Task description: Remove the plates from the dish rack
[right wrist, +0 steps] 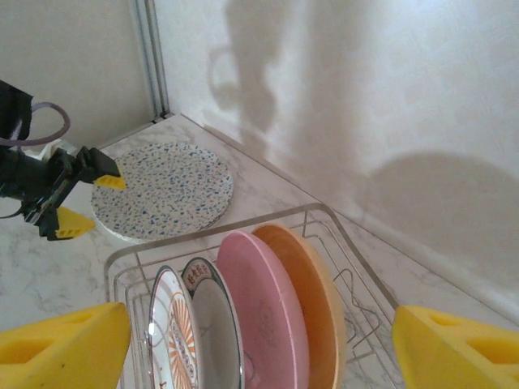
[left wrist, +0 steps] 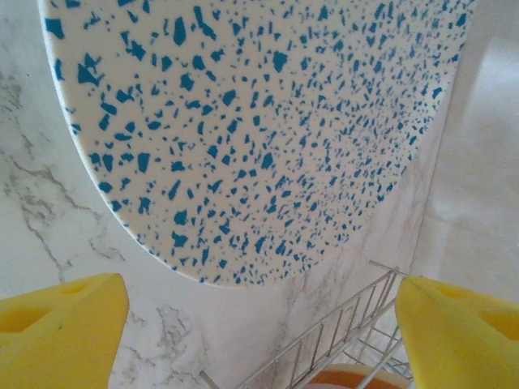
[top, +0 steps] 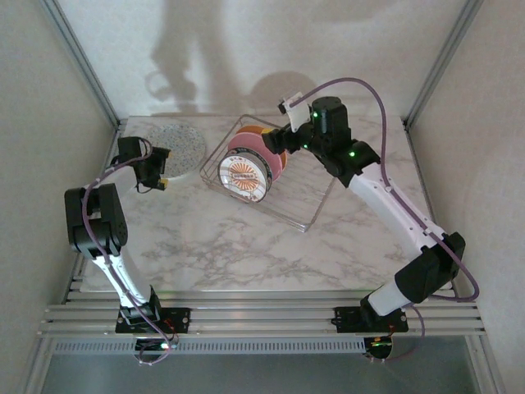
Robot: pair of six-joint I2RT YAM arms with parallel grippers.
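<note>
Yellow pads of the left gripper [left wrist: 261, 320] are standing wide apart with nothing between them, hovering just left of the dish rack [top: 303, 215] at the near edge of a speckled plate [left wrist: 259, 121]. That plate is lying flat on the marble table [top: 246, 254] outside the rack, beside its left end, so we are counting it as still to be loaded. From the right wrist its rim is looking doubled, as if a second speckled plate were lying under it, but we are not able to tell. Moving across, the right gripper [right wrist: 261, 324] is hanging above the rack on the orange plate's side, its jaws also spread open and empty. Between the rack's tines the orange plate [right wrist: 320, 300] is standing on edge at the back. The pink plate [right wrist: 272, 316] is leaning right in front of it, and the white plate with the orange emblem [right wrist: 172, 332] is standing at the front. A pale rim between the white and the pink may be belonging to one more plate, though we are not sure. We are judging the job as well along but not finished: the speckled ware is sitting outside the rack, while at least three plates are already standing inside it.
</note>
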